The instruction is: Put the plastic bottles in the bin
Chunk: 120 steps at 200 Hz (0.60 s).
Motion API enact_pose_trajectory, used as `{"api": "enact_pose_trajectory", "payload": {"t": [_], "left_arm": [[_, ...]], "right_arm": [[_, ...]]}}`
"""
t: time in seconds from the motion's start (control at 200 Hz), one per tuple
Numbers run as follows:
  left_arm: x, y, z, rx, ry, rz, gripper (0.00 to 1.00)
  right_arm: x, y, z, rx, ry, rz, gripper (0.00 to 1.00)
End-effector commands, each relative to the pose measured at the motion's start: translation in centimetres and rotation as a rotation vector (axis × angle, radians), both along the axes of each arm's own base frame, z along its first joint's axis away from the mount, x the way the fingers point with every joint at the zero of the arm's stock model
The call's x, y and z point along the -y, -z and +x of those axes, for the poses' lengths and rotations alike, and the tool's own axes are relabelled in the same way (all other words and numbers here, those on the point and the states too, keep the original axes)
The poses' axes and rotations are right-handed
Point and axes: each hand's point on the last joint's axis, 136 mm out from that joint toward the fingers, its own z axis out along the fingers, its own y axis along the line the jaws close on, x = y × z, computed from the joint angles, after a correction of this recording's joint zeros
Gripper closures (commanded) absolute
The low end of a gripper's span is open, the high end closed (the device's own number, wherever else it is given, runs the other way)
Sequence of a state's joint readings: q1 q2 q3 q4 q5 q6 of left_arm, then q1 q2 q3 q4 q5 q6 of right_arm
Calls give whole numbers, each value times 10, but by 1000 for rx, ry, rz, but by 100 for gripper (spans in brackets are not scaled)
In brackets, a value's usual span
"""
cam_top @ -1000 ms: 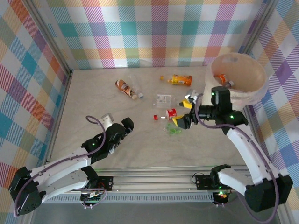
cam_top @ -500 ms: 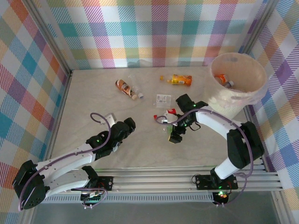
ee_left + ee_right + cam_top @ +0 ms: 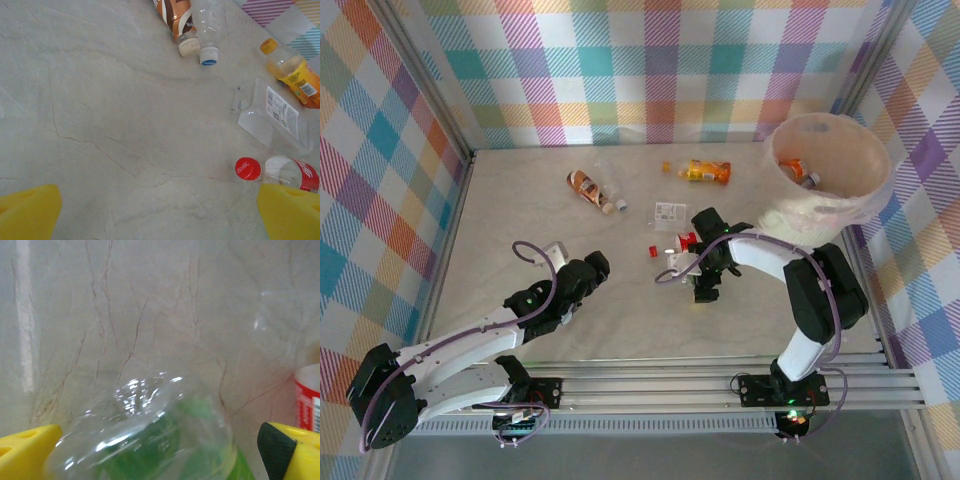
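Observation:
Several plastic bottles lie on the table: a brown-labelled one (image 3: 584,186) (image 3: 174,14), a clear one (image 3: 611,197) (image 3: 207,26), an orange one (image 3: 706,172) (image 3: 294,74), a flattened clear one (image 3: 670,211) (image 3: 272,114) and a red-labelled, red-capped one (image 3: 686,240) (image 3: 282,172) (image 3: 307,401). A crushed green-labelled bottle (image 3: 155,440) lies between the open fingers of my right gripper (image 3: 704,285) (image 3: 160,452), which points down at the table. My left gripper (image 3: 593,267) (image 3: 160,220) is open over bare table, nothing between its fingers. The bin (image 3: 855,205) stands at the far right with bottles (image 3: 796,170) inside.
The red cap (image 3: 654,250) and the orange cap (image 3: 666,167) are on their bottles. Plaid walls close in the back and both sides. The metal rail with the arm bases runs along the near edge.
My right arm has moved down to the table, and its open fingers now straddle the green-labelled bottle. My left arm has barely moved.

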<state>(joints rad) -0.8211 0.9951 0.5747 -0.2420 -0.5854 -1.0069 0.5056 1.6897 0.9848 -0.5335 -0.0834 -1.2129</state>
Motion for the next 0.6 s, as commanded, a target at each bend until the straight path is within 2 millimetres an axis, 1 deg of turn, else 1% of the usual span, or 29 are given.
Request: {"api": "enact_pose_trajectory", "payload": {"t": [0.0, 0.05, 0.205, 0.305, 0.395, 0.505, 0.595], "left_arm": [[-8, 2, 0, -5, -31, 3, 0], [-8, 2, 0, -5, -29, 3, 0], [-8, 1, 0, 2, -25, 11, 0], [-8, -1, 1, 7, -18, 14, 0], [-8, -2, 0, 9, -15, 16, 0], [-10, -3, -1, 12, -16, 12, 0], [-11, -2, -1, 15, -18, 9, 0]], "right_arm": [[0, 10, -1, 37, -85, -19, 1], [0, 12, -2, 41, -90, -20, 4], [2, 19, 2, 95, -134, -28, 16], [6, 23, 3, 98, -156, -59, 18], [6, 18, 6, 101, -164, -70, 24], [4, 5, 8, 122, -162, -54, 32], [6, 1, 7, 135, -173, -62, 37]]}}
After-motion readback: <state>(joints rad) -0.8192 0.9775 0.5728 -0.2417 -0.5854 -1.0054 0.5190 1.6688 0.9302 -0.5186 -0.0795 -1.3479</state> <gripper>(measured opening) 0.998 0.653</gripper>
